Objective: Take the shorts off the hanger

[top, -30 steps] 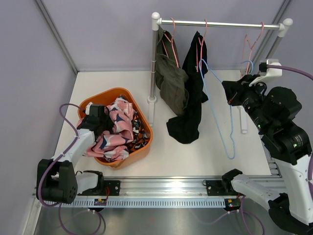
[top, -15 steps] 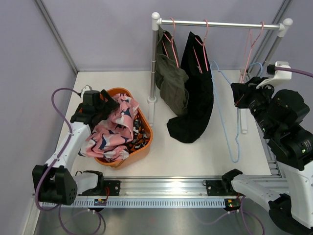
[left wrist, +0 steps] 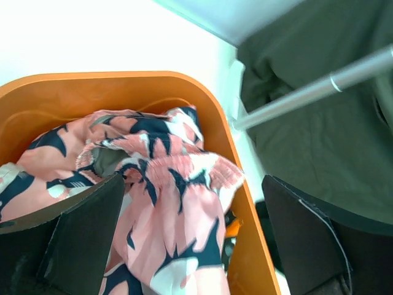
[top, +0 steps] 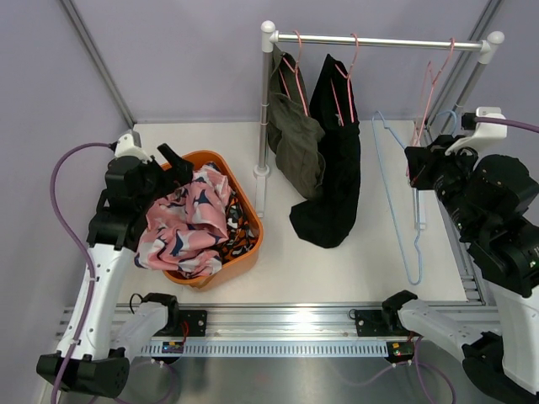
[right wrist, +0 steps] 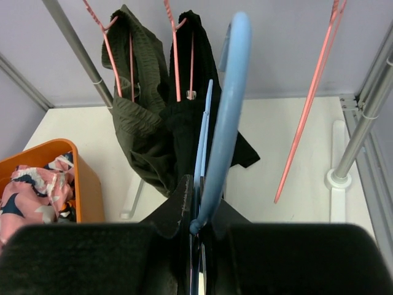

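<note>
I'm seeing pink shorts (top: 189, 223) with navy-and-white splotches, an orange basket (left wrist: 61, 110), olive shorts (top: 296, 139), black shorts (top: 337, 160), pink hangers (right wrist: 175, 55), and a blue hanger (right wrist: 224, 123).

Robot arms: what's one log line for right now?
left gripper: open above pink shorts in orange basket | right gripper: shut on blue hanger | rail: olive shorts, black shorts hanging

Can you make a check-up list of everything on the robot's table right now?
Surface: white table, clothes rail standing on it.
Job's things: olive shorts and black shorts hang on pink hangers on the rail; pink shorts and camouflage shorts lie in the orange basket.
Clutter: nothing seen.
Hands: left hand open above the basket, holding nothing; right hand shut on the blue hanger.
Cables: purple cable by each arm.
Surroundings: plain walls.
</note>
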`<state>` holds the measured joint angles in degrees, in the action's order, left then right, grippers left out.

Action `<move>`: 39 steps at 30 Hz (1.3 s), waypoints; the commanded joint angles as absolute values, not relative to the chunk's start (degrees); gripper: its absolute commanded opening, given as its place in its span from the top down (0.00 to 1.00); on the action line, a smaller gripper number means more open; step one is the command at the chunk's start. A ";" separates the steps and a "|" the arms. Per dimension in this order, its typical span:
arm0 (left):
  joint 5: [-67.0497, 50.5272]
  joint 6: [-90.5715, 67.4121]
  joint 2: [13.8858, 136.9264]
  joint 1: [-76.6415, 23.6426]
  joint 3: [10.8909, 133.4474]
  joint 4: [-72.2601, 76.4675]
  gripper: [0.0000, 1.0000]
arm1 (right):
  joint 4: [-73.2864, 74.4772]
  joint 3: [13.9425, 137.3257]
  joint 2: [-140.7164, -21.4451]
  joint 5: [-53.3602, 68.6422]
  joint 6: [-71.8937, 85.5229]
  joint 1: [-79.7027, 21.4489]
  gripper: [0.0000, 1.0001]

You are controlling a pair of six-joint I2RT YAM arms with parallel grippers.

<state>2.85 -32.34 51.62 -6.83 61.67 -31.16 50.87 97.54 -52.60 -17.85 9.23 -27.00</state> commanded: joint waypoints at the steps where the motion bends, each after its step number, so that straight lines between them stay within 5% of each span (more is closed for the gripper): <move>1: -5.96 -25.23 50.80 -6.86 63.20 -32.43 0.01 | 48.62 99.40 -55.72 -21.70 4.58 -27.42 1.00; 5: -8.96 -21.89 46.95 -9.04 60.30 -30.77 0.01 | 44.65 99.40 -61.41 -23.74 0.44 -26.02 1.00; 11: -8.35 -19.51 45.70 -13.62 56.87 -28.48 0.01 | 38.42 102.65 -68.63 -4.07 -0.61 -9.70 1.00; 21: -8.79 -18.20 43.33 -15.64 51.78 -25.58 0.01 | 32.79 112.41 -81.73 16.06 -1.58 2.89 1.00; 39: -9.58 -18.54 42.10 -16.35 50.01 -25.75 0.01 | 22.50 110.13 -87.54 24.78 -0.35 5.89 1.00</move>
